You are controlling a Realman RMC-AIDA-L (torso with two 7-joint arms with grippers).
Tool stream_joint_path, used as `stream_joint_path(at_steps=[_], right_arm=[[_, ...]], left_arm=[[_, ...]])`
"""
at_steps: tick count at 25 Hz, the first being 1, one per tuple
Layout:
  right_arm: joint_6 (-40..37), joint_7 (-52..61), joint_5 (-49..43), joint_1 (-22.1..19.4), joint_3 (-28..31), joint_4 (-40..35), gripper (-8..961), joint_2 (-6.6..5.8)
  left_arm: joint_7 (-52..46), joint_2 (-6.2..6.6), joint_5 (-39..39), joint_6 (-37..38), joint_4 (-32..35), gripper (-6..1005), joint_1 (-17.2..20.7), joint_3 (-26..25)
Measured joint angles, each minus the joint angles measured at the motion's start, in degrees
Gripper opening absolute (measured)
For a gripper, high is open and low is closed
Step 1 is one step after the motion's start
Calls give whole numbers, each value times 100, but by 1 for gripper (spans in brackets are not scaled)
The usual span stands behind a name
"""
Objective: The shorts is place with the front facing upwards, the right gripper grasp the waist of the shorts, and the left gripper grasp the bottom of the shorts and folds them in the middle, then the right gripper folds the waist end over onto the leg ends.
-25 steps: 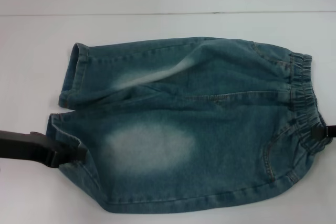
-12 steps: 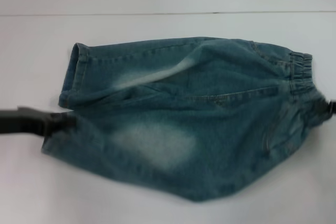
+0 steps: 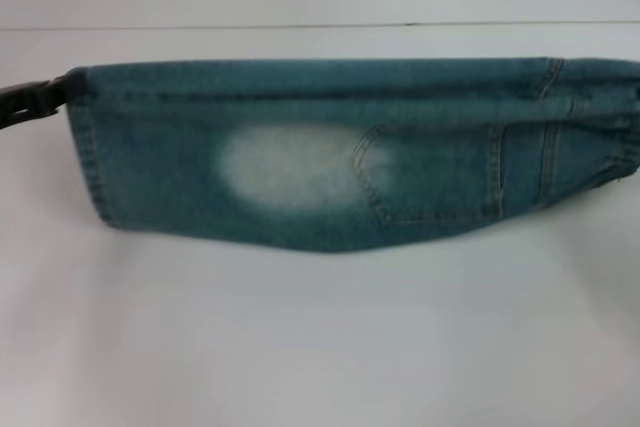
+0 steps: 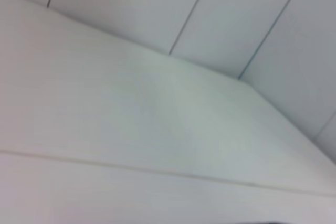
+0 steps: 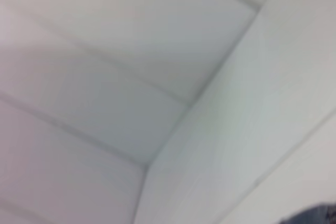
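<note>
Shorts (image 3: 330, 162) doubled lengthwise, back pocket outward

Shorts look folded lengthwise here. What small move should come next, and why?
Probably lower and release the left end effector: the shorts already lie doubled in a long band, back pocket up, with it at the leg hem corner. The right end effector is out of view.

You are looking at what seems a bare test room or lab, not a home. A plain white worktop (image 3: 300, 347) is filling the head view, and white wall panels (image 4: 226, 14) with thin dark seams are standing behind it. Both wrist views are showing the same panels and worktop.
</note>
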Motion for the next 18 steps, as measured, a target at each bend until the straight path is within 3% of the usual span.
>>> stream_joint_path(at_steps=[4,18], right_arm=[[459,-41,379,114,23,25,83,164],[1532,-339,958,382,35,103,162,455]], left_arm=[[229,98,-113,-467,-681,169,-308,3],[580,-2,-148,-1237,-1142,182,-657,146]])
